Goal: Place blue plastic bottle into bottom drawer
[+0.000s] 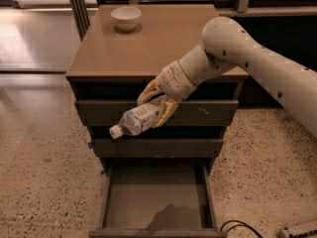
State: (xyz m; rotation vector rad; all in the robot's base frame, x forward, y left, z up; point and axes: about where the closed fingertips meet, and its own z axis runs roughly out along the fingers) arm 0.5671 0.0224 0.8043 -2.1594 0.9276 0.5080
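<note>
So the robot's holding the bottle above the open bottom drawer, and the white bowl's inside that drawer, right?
Not quite: the camera view shows the white bowl on the cabinet top, not inside the bottom drawer. The gripper does hold the blue plastic bottle above that open drawer.

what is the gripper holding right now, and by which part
The gripper holds the blue plastic bottle by its bottom end, with the white cap end sticking out free, in the air over the open bottom drawer.

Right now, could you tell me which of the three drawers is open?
The bottom drawer: pulled out, floor showing; the two drawers above are shut. The gripper, jaws shut on the blue plastic bottle, hangs in front of those.
</note>
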